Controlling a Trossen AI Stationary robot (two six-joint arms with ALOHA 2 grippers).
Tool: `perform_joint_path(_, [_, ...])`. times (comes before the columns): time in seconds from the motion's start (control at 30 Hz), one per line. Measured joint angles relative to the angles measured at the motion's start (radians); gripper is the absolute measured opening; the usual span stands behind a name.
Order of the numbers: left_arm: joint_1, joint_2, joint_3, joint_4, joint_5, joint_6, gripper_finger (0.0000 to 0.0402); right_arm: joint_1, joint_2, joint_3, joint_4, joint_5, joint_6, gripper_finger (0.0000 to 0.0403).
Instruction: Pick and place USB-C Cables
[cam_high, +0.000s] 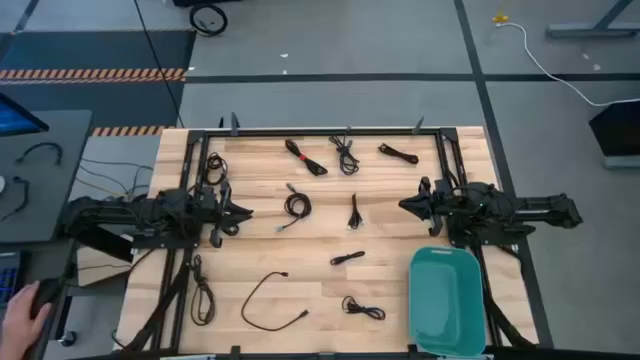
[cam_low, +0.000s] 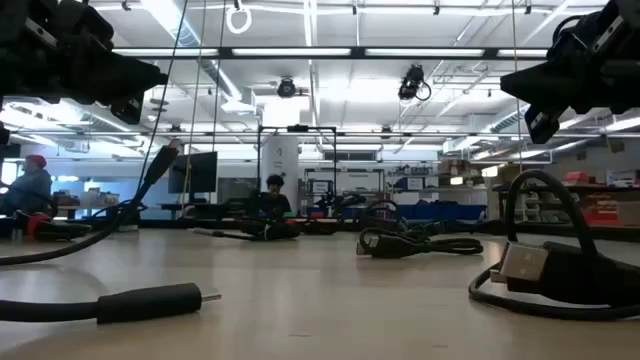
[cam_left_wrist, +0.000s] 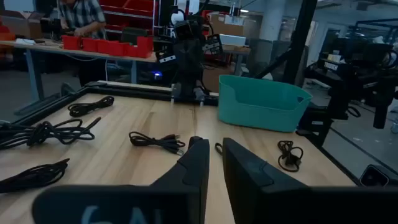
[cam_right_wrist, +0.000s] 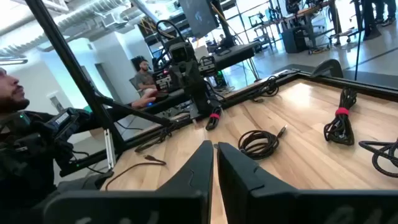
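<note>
About ten cables (cam_high: 296, 205) lie scattered on the table (cam_high: 400, 240), one bin (cam_high: 447, 300) at its right near edge. Left gripper (cam_high: 245, 211) and right gripper (cam_high: 404, 206), fingers nearly closed and empty, hover at opposite sides, open wood between them.

You have USB-C Cables (cam_high: 296, 206) scattered across wooden tabletop: thin black cords, most coiled or bundled, one red-tied near far edge, one loose arc near front.

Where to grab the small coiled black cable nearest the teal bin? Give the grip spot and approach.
Take the small coiled black USB-C cable at its bunched middle loops, coming straight down from above: it lies flat on the wooden table, strands thickest there. The right hand is nearer, and the teal plastic bin sits just beside it.
</note>
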Motion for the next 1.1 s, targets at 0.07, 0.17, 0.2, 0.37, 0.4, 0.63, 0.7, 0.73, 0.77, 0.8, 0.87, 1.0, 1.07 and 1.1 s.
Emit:
perform_joint_path(0.07, [0.0,0.0,0.0,0.0,0.0,0.0,0.0052,0.0,0.0,0.0,0.0,0.0,0.0,0.0029])
perform_joint_path(0.17, [0.0,0.0,0.0,0.0,0.0,0.0,0.0055,0.0,0.0,0.0,0.0,0.0,0.0,0.0029])
perform_joint_path(0.2, [0.0,0.0,0.0,0.0,0.0,0.0,0.0056,0.0,0.0,0.0,0.0,0.0,0.0,0.0029])
perform_joint_path(0.37, [0.0,0.0,0.0,0.0,0.0,0.0,0.0059,0.0,0.0,0.0,0.0,0.0,0.0,0.0029])
perform_joint_path(0.4, [0.0,0.0,0.0,0.0,0.0,0.0,0.0058,0.0,0.0,0.0,0.0,0.0,0.0,0.0029])
perform_joint_path(0.63, [0.0,0.0,0.0,0.0,0.0,0.0,0.0051,0.0,0.0,0.0,0.0,0.0,0.0,0.0029])
perform_joint_path(0.7, [0.0,0.0,0.0,0.0,0.0,0.0,0.0051,0.0,0.0,0.0,0.0,0.0,0.0,0.0029])
perform_joint_path(0.73, [0.0,0.0,0.0,0.0,0.0,0.0,0.0052,0.0,0.0,0.0,0.0,0.0,0.0,0.0029])
perform_joint_path(0.77, [0.0,0.0,0.0,0.0,0.0,0.0,0.0054,0.0,0.0,0.0,0.0,0.0,0.0,0.0029])
perform_joint_path(0.8, [0.0,0.0,0.0,0.0,0.0,0.0,0.0055,0.0,0.0,0.0,0.0,0.0,0.0,0.0029])
perform_joint_path(0.87, [0.0,0.0,0.0,0.0,0.0,0.0,0.0057,0.0,0.0,0.0,0.0,0.0,0.0,0.0029])
perform_joint_path(1.0, [0.0,0.0,0.0,0.0,0.0,0.0,0.0059,0.0,0.0,0.0,0.0,0.0,0.0,0.0029])
perform_joint_path(1.07, [0.0,0.0,0.0,0.0,0.0,0.0,0.0056,0.0,0.0,0.0,0.007,0.006,-0.018,0.0029])
perform_joint_path(1.1, [0.0,0.0,0.0,0.0,0.0,0.0,0.0055,0.0,0.0,0.0,0.025,0.016,-0.001,0.0029])
